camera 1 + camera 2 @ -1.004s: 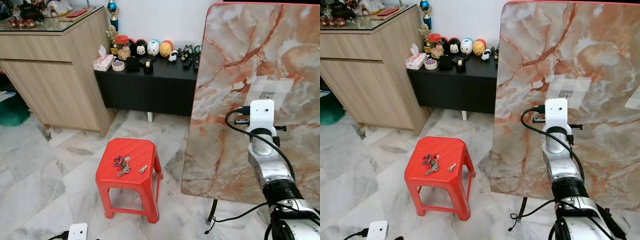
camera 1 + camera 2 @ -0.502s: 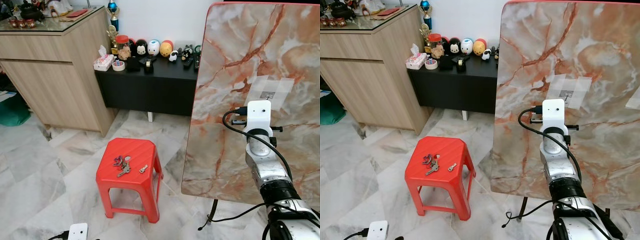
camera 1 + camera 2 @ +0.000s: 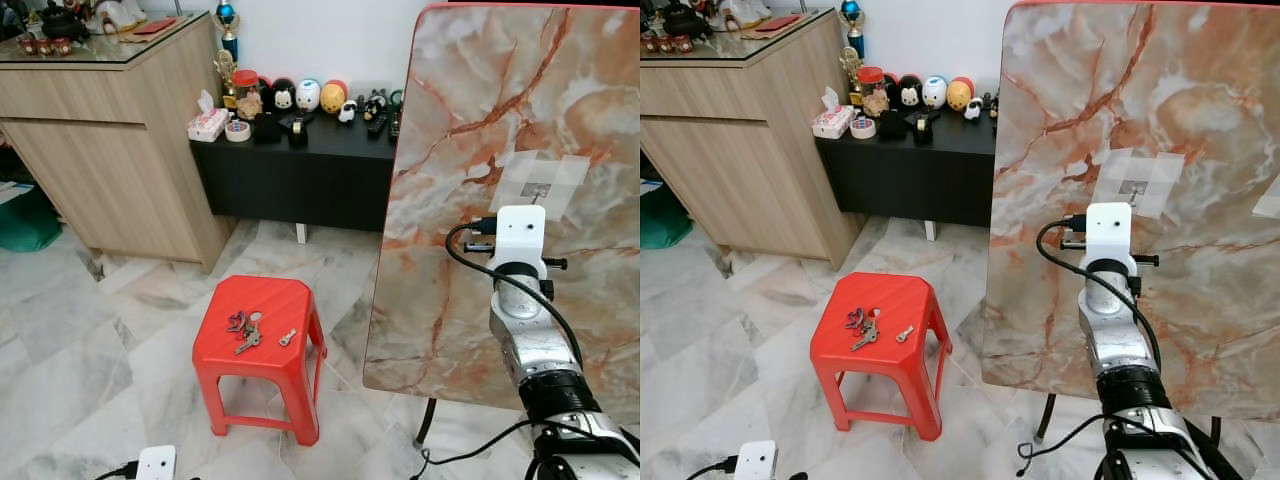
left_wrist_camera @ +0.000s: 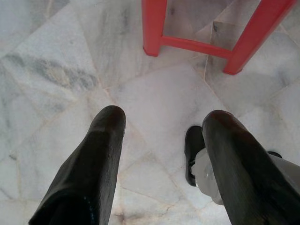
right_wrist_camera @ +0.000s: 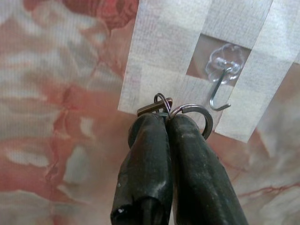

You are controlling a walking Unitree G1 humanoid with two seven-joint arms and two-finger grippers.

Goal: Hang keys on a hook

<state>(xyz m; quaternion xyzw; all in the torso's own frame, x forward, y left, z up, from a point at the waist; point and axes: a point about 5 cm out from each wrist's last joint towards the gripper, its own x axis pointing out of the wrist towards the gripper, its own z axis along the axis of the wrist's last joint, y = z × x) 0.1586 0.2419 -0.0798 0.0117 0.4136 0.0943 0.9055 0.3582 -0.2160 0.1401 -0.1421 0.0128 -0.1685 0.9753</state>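
1. Step in hand: final approach to the hook. The right arm is raised in front of the upright marble board (image 3: 480, 130), with the right gripper (image 5: 168, 117) pointed at the taped patch (image 5: 187, 56).
2. Pincer state: the right fingers (image 5: 150, 154) are pressed together, pinching a key ring (image 5: 199, 115). A second small metal loop (image 5: 161, 101) is seen at the fingertips. Whether a key hangs below cannot be told; it is hidden by the fingers.
3. Target: a small wire hook (image 5: 219, 91) on a clear pad, fixed in the gap between the white tape strips on the board. The ring is held near the hook, just beside its open end, and is not yet touching it.
4. More keys (image 3: 243, 328) are left on the red stool (image 3: 262, 340), well apart from the board.
5. The left gripper (image 4: 159, 140) hangs idle over the marble floor (image 4: 154, 93), fingers spread and empty.
6. Next move, judged: the ring's opening is to be brought over the hook tip, then lowered so the wire passes through before release. Fine alignment is needed, since hook and ring are both small; a miss would likely slide the ring off the tape.
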